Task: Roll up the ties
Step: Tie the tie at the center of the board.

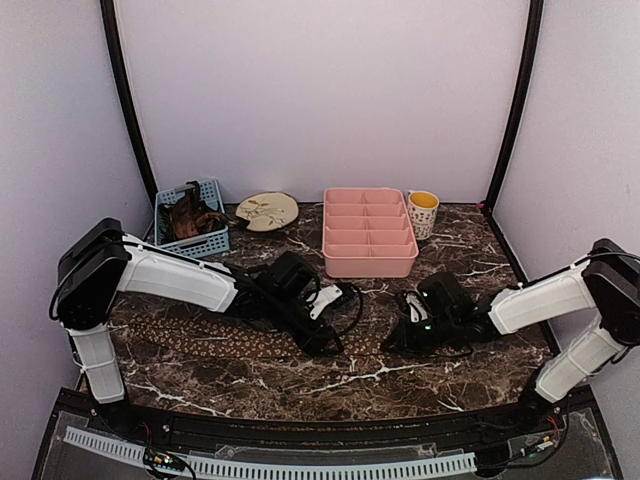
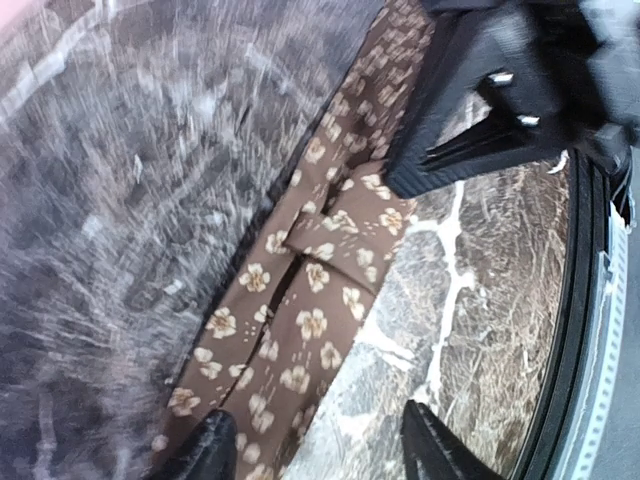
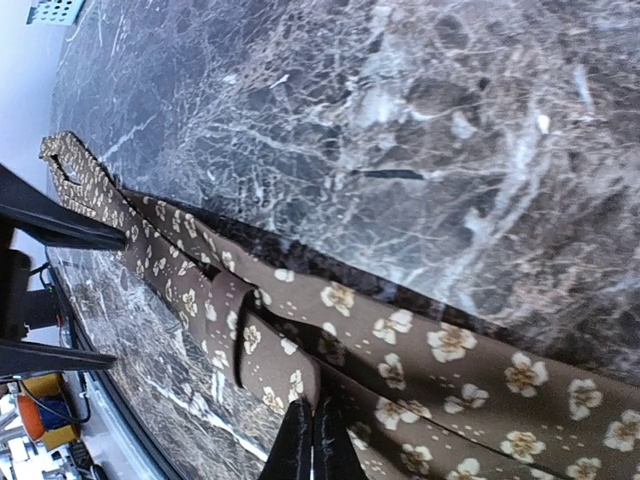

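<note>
**Tie laid flat across the marble, one gripper pinching it, the other standing open over it.**

The tie [image 1: 220,340] stretches left to right across the lower middle of the overhead frame, lying flat on the table [image 1: 300,390] with a short folded flap near its middle. The right gripper [image 3: 312,435] has its jaws pressed together at the tie's near edge, seemingly nipping the fabric just by that flap. The left gripper [image 2: 322,445] has its fingers apart, straddling one edge of the tie and holding nothing. More brown fabric sits in the blue basket [image 1: 215,243] at upper left. The cloth looks light, thin and limp, and likely to slide on the polished stone. I judge a pinch at the end or at the folded flap safest, with the rest pinned so the roll stays tight.
</note>
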